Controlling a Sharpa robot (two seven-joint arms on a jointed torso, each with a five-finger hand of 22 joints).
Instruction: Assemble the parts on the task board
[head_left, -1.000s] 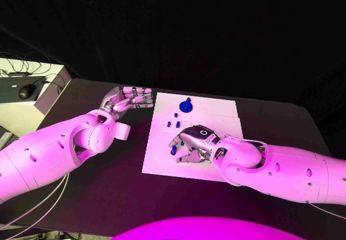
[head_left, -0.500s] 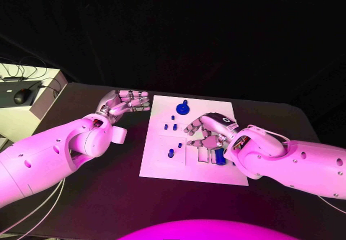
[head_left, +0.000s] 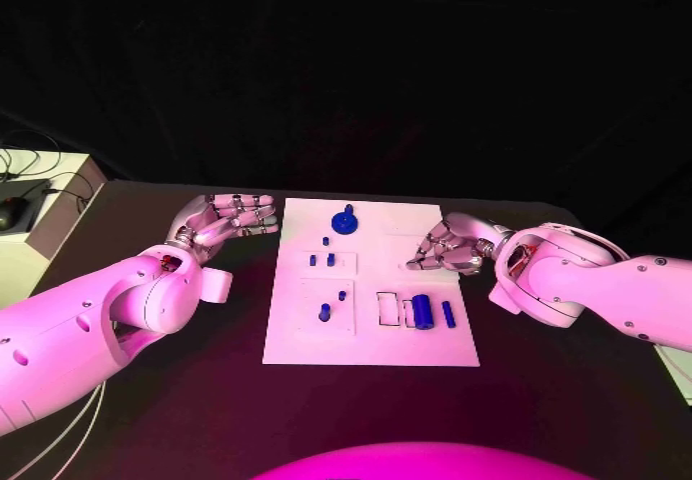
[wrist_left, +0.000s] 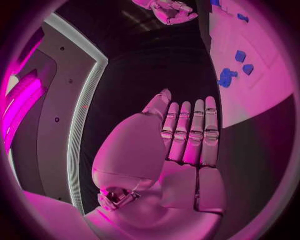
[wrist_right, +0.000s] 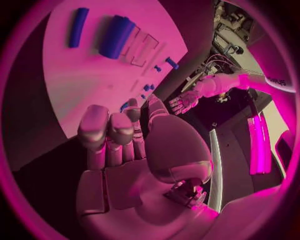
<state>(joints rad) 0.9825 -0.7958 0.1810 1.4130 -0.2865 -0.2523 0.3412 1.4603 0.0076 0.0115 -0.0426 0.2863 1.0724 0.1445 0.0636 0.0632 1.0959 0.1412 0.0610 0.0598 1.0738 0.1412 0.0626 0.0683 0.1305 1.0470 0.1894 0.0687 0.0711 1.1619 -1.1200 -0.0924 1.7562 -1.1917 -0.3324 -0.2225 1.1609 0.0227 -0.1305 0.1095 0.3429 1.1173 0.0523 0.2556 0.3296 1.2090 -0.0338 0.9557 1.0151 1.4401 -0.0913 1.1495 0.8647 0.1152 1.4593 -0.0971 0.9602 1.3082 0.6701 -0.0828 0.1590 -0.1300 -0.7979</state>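
Left hand (head_left: 224, 220), right hand (head_left: 450, 248) flank task board (head_left: 361, 345).

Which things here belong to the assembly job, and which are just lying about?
Job:
white board
round blue part
thick blue part
thin blue rod
small blue pegs

Lying about:
pale box at the table's left

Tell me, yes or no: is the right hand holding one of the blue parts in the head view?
No: the right hand hangs over the task board's right edge with nothing in it, while the blue parts lie on the board.
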